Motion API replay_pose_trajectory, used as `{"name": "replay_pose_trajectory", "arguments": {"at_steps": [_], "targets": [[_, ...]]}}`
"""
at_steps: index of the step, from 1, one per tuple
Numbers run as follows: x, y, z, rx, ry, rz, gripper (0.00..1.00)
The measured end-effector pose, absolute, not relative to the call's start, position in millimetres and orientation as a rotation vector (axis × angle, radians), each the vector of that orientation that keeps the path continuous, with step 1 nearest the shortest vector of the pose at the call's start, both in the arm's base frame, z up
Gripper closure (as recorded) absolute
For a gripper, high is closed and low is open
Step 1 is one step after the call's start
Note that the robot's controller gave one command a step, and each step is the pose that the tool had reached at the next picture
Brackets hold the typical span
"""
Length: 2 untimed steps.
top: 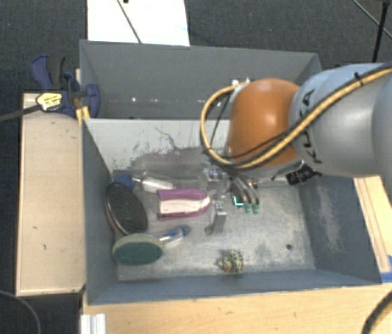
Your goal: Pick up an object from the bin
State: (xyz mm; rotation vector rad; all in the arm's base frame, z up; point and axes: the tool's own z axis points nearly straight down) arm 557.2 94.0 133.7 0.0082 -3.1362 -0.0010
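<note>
Grey metal bin (238, 287), contents listed from the lower edge of the frame upward.

- Small lump (231, 261), mottled green-brown, lower centre, alone on the bare floor.
- Round pad (136, 250), dark green, on a pale blue handle, lower left.
- Block (181, 203), left of centre. This is the thing nearest the gripper (217, 220), which stands just beside its right end. Whether the two touch cannot be told, nor whether the gripper is apart or together.
  - Handling, by judgement: probably light and stiff, perhaps smooth-faced and a little slippery. Best taken across its narrow width near the middle.
  - Appearance: purple with a white band, oblong, lying flat with its long side across the frame.
- Oval thing (126, 209), dark, just left of the block, against the left wall.
- Tube (156, 184), white, just above the block, towards the back wall.
</note>
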Motion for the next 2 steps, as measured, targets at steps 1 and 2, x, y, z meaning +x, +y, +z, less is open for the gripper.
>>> {"name": "replay_pose_trajectory", "arguments": {"at_steps": [1,2], "targets": [[585.3,142,67,0.011,-3.145,-0.004,0.0],[576.6,150,102,-0.09,-3.149,-0.006,0.0]]}}
